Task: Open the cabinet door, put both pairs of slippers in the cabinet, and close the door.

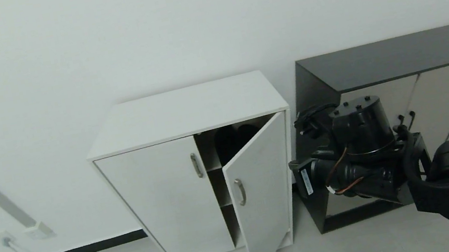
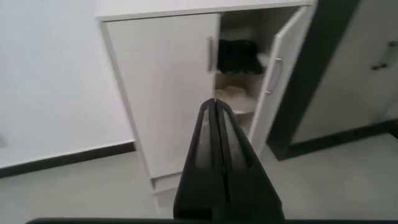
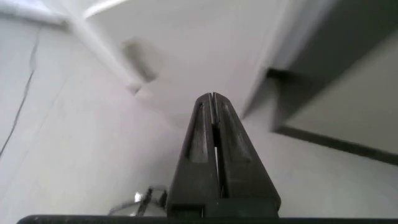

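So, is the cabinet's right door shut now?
No, partly open: the right door angles outward from the white cabinet, with dark slippers visible inside through the gap.

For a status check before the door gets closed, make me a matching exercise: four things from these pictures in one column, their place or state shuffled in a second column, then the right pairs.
Things:
1. left cabinet door
2. right cabinet door
3. black slippers
4. wall socket

Place or state:
A. on the top shelf inside the cabinet
B. low on the wall, left of the cabinet
C. shut
D. standing partly open

Pairs: 1-C, 2-D, 3-A, 4-B.
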Robot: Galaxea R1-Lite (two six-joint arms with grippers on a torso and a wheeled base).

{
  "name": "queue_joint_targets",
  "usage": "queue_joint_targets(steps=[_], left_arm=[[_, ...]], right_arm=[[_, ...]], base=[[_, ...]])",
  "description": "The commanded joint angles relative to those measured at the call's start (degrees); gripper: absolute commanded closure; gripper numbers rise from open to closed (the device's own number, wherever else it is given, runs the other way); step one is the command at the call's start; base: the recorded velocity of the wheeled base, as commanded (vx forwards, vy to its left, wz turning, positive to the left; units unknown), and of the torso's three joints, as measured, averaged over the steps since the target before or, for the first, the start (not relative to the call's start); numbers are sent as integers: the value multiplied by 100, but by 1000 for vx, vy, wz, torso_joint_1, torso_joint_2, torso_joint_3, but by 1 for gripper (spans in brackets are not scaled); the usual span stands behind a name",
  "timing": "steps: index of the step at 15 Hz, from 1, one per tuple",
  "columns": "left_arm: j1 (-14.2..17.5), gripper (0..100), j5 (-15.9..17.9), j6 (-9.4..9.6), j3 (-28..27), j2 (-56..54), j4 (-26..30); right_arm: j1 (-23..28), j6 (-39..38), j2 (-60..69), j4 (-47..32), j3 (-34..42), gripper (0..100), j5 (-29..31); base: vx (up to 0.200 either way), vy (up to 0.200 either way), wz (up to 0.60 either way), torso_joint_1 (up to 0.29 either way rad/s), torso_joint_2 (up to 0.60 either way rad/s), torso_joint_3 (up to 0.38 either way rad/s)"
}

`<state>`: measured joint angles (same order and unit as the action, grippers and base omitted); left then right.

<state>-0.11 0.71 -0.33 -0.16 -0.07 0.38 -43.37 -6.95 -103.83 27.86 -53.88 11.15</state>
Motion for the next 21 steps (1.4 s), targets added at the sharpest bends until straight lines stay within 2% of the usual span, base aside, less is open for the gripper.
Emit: queue_joint_targets(steps=[1, 7, 10, 16, 21], left_arm=[[2, 100, 0, -2, -2, 7, -3], [2, 100, 0, 15, -2, 7, -3], [2, 100, 0, 24, -2, 7, -3], [2, 100, 0, 15, -2, 7, -3], [2, 100, 0, 15, -2, 7, -3]], right_arm=[[-4, 1, 12, 36, 106, 100, -113], [40, 326, -103, 1512, 1521, 100, -342], [22, 317, -287, 1811, 1917, 100, -412], [4, 405, -1069, 2629, 1855, 100, -412], [189, 396, -1667, 2690, 1064, 100, -509]], base=[[0, 0, 0, 0, 0, 0], [0, 0, 0, 0, 0, 0], [200, 0, 0, -2, 4, 1], [200, 0, 0, 4, -1, 2], [0, 0, 0, 0, 0, 0]])
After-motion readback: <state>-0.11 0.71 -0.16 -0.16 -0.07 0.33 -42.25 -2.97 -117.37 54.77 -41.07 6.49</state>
